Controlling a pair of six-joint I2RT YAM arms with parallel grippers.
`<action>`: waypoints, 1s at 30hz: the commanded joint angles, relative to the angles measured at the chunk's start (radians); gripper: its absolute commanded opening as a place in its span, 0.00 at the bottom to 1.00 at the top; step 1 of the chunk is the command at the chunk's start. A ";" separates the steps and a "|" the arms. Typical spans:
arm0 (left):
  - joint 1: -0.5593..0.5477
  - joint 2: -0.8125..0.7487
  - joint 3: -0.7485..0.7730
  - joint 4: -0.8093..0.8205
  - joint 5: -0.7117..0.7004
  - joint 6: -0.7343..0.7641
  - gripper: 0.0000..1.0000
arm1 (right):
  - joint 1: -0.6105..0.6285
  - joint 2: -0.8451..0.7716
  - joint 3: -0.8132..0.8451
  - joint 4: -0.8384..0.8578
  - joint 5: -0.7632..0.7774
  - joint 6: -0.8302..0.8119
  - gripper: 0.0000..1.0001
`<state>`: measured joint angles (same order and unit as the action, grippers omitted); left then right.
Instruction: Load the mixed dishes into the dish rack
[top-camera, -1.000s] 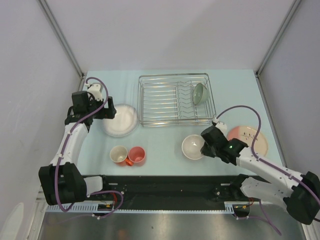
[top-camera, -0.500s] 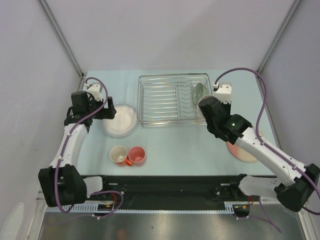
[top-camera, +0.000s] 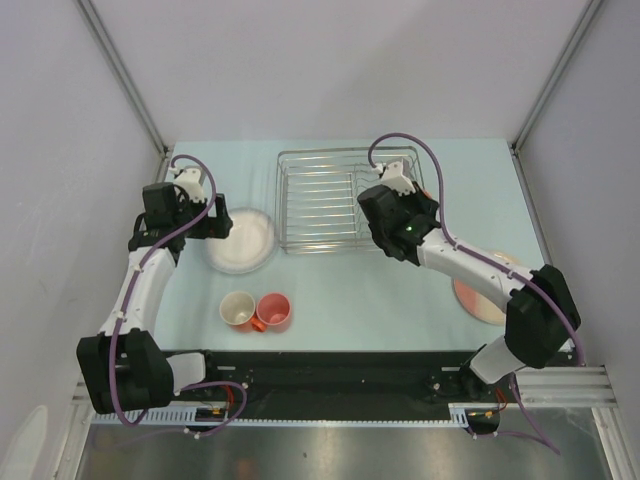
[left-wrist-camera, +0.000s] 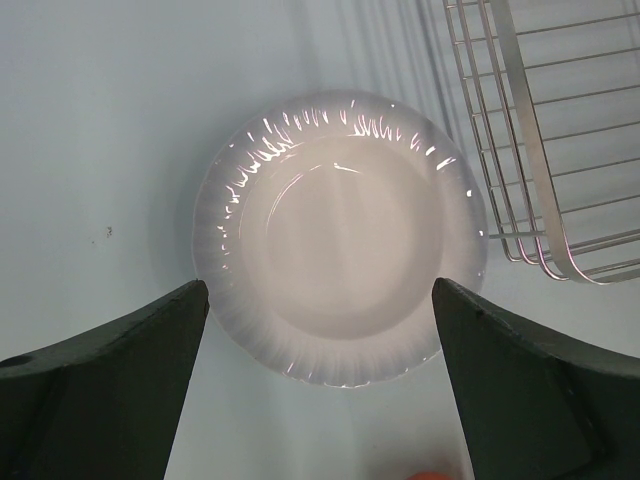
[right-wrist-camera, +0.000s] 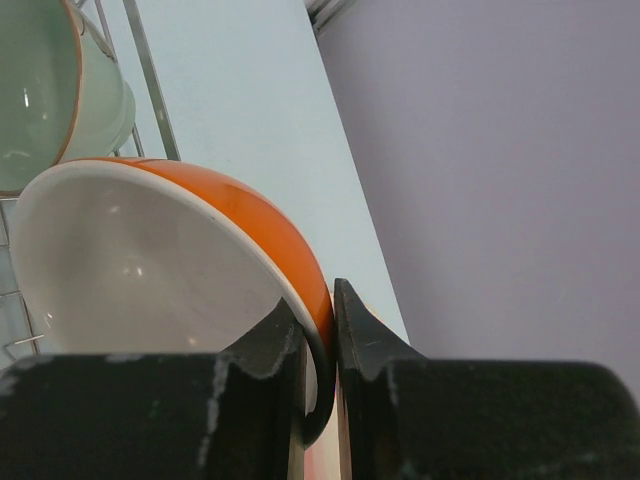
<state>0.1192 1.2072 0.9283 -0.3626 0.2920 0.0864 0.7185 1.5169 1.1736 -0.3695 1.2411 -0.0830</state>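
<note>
Swung across from the desk's right side, the right arm now reaches over the right end of the rack (top-camera: 320, 200), and the white bowl (right-wrist-camera: 140, 270) has left the spot where it sat a second ago. The left arm has not shifted.

Nearest the arm bases, the cup (top-camera: 238, 308) and the mug (top-camera: 273, 310) sit side by side on the desk (top-camera: 330, 290), touching or nearly so. To the right, the pink plate (top-camera: 472, 297) lies flat, partly hidden under the right forearm. Further back on the left, the left hand (left-wrist-camera: 318, 290) hangs above the white plate (left-wrist-camera: 340, 240) with its fingers spread wide, clear of the rim; that plate lies just beside the rack's left edge.

Farthest back, the right hand (right-wrist-camera: 320, 300) is narrowed onto the white bowl's rim, one finger inside and one outside. The bowl is orange outside and held tilted. The green bowl (right-wrist-camera: 40, 90) stands on edge in the rack just beyond it. Whether the white bowl touches the wires I cannot tell.
</note>
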 joint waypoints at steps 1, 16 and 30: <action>0.008 -0.031 0.015 0.010 0.007 0.001 1.00 | -0.028 0.018 0.043 0.116 0.026 -0.040 0.00; 0.008 -0.032 0.015 0.011 0.003 0.006 1.00 | -0.070 0.229 0.073 0.116 -0.068 0.051 0.00; 0.008 -0.028 0.023 0.010 0.001 0.006 1.00 | -0.054 0.335 0.092 0.017 -0.106 0.150 0.09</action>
<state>0.1196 1.2057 0.9283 -0.3626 0.2916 0.0868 0.6441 1.8416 1.2224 -0.3298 1.1477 0.0032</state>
